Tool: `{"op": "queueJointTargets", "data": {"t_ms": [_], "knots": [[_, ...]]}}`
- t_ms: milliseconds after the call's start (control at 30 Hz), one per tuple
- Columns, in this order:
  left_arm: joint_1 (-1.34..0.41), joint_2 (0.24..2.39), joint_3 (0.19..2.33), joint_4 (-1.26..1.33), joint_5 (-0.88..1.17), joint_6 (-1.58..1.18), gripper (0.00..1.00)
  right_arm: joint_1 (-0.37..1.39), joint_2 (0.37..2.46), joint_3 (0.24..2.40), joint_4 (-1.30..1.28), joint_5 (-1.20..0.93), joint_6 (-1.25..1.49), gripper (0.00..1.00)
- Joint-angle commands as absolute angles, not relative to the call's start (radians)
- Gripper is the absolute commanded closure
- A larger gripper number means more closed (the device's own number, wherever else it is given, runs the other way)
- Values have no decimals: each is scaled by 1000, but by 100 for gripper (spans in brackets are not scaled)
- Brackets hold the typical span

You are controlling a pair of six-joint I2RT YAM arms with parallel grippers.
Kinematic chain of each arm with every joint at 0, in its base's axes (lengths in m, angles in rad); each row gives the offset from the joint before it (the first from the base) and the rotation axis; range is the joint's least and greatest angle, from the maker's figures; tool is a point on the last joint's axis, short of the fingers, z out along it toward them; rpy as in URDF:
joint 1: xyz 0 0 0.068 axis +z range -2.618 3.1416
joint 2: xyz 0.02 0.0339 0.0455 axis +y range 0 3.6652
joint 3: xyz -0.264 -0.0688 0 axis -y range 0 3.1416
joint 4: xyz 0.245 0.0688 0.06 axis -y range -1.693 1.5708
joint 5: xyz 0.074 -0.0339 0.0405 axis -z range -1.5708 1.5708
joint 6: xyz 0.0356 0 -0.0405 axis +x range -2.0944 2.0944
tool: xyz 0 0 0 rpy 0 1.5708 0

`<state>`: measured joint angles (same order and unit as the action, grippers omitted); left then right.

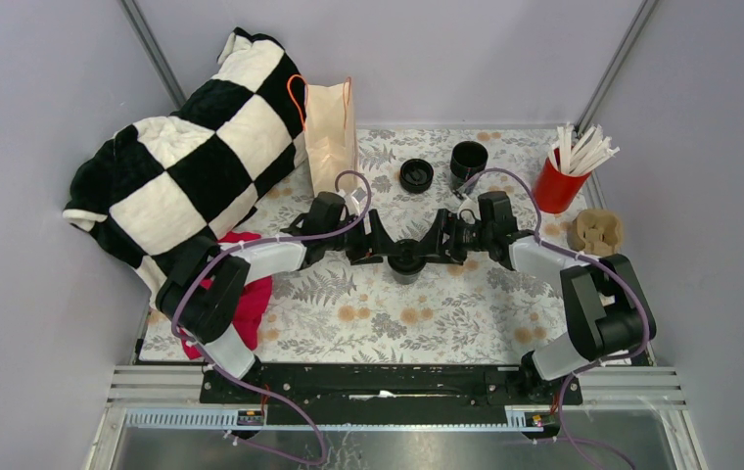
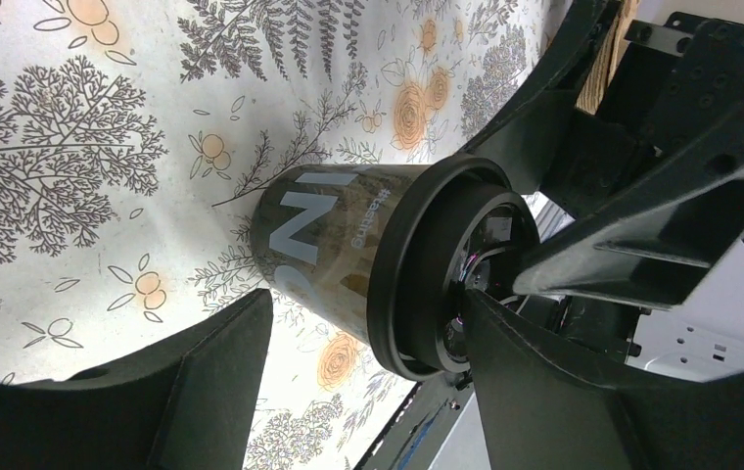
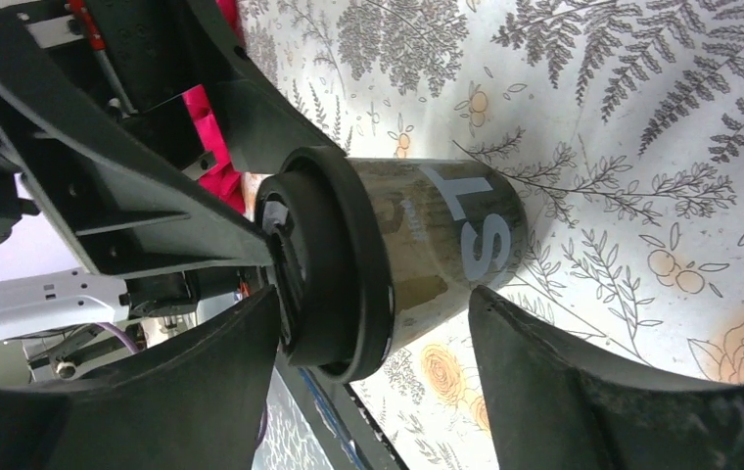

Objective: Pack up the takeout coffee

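Left claw (image 1: 384, 251): rolled on its side, fingers apart, one low by the cup's foot, the other up at lid level; not closed on the cup.
Right claw (image 1: 433, 249): facing the left claw and rolled the same way, fingers spread wide.
Takeout coffee (image 1: 407, 258): upright on the worktop (image 1: 427, 313), lid on, between the two claws and inside the span of each; I cannot tell whether any finger touches it.
Left arm: elbow bent out to the left, forearm reaching in low toward the middle.
Right arm: elbow bent out to the right, forearm reaching in, mirroring the left.
Paper bag (image 1: 331, 137): upright, beyond the left claw.
Lid stack (image 1: 416, 175): beyond both claws.
Cup stack (image 1: 468, 159): just right of the lid stack, beyond the right claw.
Red cup (image 1: 556, 184): beyond the right claw, to its right.
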<state>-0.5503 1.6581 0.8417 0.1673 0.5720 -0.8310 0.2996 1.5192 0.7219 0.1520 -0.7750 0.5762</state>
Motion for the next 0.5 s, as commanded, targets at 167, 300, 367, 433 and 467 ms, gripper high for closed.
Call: {"op": "queueJointTargets", "data": {"t_ms": [167,300,367,433,467], "knots": [[-558,1675,838,69,452,-775,30,285,1597,669,289,-768,611,40],[-558,1682,818,67,434,-777,32,278,1656,632,373,-778,641,51],[-557,1690,807,77,438,-785,33,274,1703,622,415,-780,668,54],[-554,1701,801,87,443,-796,34,268,1760,646,405,-789,677,56],[-551,1704,797,97,451,-803,34,267,1769,656,405,-799,682,56]]}}
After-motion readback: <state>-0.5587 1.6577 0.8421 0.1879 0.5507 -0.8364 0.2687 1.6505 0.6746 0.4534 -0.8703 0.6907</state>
